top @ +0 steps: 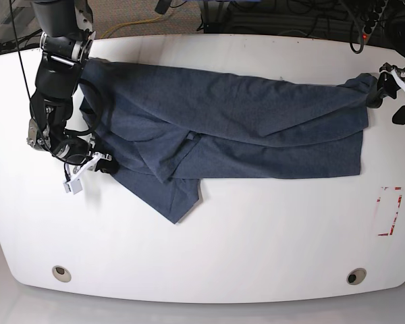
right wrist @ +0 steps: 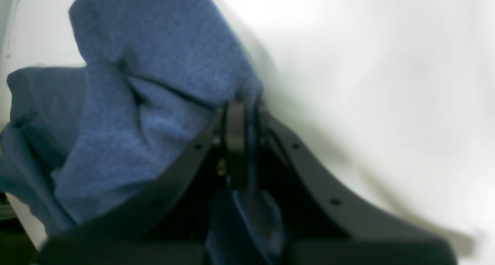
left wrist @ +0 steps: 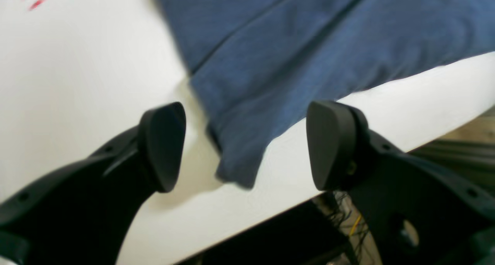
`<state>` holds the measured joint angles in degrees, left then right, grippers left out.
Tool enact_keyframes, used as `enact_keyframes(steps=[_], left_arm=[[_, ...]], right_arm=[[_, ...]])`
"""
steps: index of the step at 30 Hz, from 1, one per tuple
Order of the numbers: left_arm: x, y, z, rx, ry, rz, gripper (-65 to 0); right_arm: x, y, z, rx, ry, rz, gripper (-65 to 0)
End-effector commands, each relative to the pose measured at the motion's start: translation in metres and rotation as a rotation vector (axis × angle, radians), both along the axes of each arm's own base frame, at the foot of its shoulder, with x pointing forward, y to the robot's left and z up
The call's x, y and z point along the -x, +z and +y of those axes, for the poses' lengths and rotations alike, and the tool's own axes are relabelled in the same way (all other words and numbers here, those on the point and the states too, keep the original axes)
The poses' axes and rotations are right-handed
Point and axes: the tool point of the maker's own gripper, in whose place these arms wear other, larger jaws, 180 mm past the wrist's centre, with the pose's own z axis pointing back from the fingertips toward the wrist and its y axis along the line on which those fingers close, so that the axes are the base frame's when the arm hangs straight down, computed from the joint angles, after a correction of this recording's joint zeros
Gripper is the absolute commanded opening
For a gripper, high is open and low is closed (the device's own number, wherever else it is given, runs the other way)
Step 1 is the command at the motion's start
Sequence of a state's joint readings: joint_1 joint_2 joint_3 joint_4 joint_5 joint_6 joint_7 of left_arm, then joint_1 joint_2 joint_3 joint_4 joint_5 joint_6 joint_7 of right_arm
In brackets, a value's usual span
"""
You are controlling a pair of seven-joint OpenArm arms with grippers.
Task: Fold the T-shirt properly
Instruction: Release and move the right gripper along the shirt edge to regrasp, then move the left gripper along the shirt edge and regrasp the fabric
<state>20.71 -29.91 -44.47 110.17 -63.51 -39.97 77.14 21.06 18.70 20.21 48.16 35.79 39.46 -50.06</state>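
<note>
T-shirt [top: 243, 128] sprawled across the white table [top: 256, 236], right gripper [right wrist: 241, 141] pinching its 9 o'clock edge, left gripper [left wrist: 243, 145] spread wide at 3 o'clock

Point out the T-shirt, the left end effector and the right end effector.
T-shirt [top: 256, 115]: base view, middle of the spread cloth.
left end effector [left wrist: 243, 145]: left wrist view, midway between the open pads.
right end effector [right wrist: 241, 141]: right wrist view, between pads pinching cloth.
</note>
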Motion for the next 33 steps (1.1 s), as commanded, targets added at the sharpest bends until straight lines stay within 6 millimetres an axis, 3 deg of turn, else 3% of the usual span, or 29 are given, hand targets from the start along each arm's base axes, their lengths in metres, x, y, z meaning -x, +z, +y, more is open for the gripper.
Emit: enact_keyframes(steps=[1,11,19,28,33], left_arm=[[-0.015,0.014,0.009,-0.03,0.02,-0.062,-19.7],[-0.067,0.006,0.057,-0.098,0.283,-0.11,-19.3],[-0.106,-0.032,0.071,-0.014,0.404,-0.021,-19.3],[-0.152,-0.079,0.037,0.2,0.356,0.03,-19.3],[-0.153,-0.108,0.022,0.282,0.353,0.08,-19.3]], right_arm=[[-0.017,0.021,-0.007,0.001,-0.013,-0.072,-65.0],[-0.017,0.021,-0.007,0.001,-0.013,-0.072,-65.0],[-0.016,0.021,-0.008,0.002,-0.013,-0.07,-65.0],[-0.016,0.02,-0.007,0.001,-0.013,-0.069,-65.0],[-0.016,0.021,-0.008,-0.002,-0.016,-0.07,-65.0]])
